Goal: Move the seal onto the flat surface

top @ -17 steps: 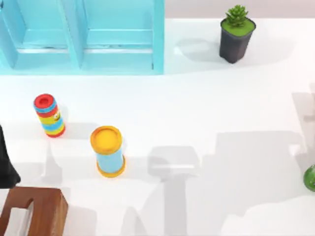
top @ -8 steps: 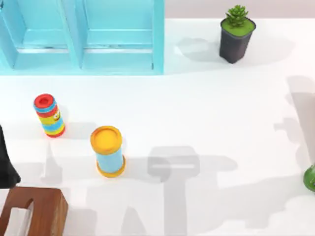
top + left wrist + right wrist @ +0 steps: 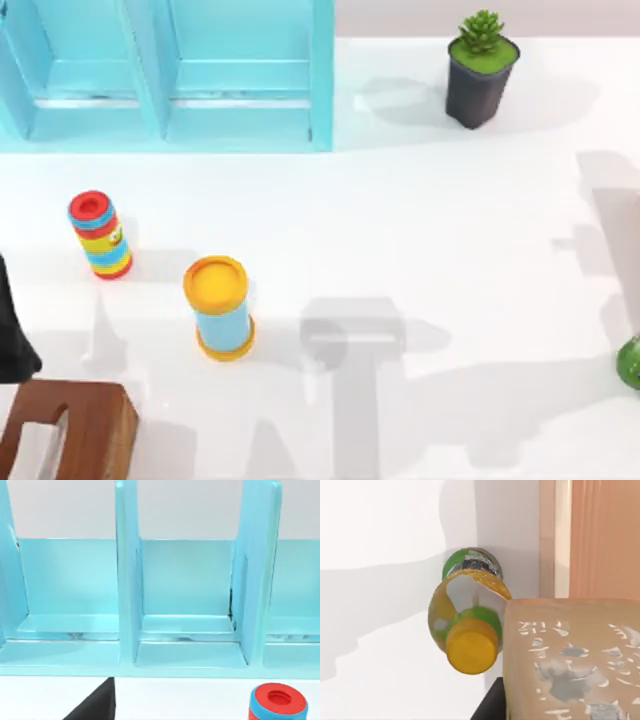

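Observation:
The seal [image 3: 570, 660], a tan-beige block with pale marks on one face, sits very close to the right wrist camera. My right gripper [image 3: 560, 715] holds it, and one dark finger [image 3: 490, 707] shows against the block's lower side. Below the seal lies the flat surface, the white tabletop [image 3: 370, 520], which spreads broad and plain in the top view [image 3: 450, 220]. My left arm [image 3: 10, 335] is a dark shape parked at the table's left edge.
A green bottle with a yellow cap [image 3: 470, 630] lies at the right edge [image 3: 630, 362]. A yellow-topped blue cylinder [image 3: 219, 308], a striped toy [image 3: 99, 235], a brown wooden piece [image 3: 75, 430], a light-blue shelf unit [image 3: 165, 75] and a potted plant [image 3: 480, 70] stand around.
The arm shadows on the right half of the table have shifted and changed shape. No object on the table has moved.

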Available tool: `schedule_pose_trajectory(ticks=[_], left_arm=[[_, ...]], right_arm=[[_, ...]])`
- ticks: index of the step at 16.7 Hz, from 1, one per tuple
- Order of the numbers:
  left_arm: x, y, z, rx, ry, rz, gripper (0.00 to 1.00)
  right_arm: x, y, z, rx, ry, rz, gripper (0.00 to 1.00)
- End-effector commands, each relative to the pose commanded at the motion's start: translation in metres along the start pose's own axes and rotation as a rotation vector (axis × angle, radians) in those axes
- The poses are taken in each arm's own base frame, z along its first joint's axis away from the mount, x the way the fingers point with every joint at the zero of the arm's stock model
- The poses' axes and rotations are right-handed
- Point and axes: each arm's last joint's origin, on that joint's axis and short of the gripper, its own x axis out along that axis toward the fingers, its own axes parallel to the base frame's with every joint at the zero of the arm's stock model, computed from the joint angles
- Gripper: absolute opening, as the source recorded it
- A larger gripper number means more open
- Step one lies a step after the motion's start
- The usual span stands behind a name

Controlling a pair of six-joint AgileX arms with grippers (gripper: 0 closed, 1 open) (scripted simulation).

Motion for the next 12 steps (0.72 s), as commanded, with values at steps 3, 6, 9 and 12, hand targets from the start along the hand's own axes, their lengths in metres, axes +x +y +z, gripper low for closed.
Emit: schedule_pose_trajectory(ticks=[3, 6, 9, 12], left_arm=[[0.0, 0.0, 0.0, 0.0, 0.0, 0.0, 1.0], [0.0, 0.0, 0.0, 0.0, 0.0, 0.0, 1.0], [0.0, 0.0, 0.0, 0.0, 0.0, 0.0, 1.0], [0.0, 0.0, 0.0, 0.0, 0.0, 0.0, 1.0]], right_arm=[[-0.017, 0.015, 0.011, 0.055, -0.087, 0.0, 0.0], [-0.005, 0.044, 0.035, 0.101, -0.058, 0.023, 0.0], [0.039, 0.083, 0.057, 0.1, 0.054, 0.034, 0.0], [0.088, 0.12, 0.068, 0.06, 0.133, 0.03, 0.0]])
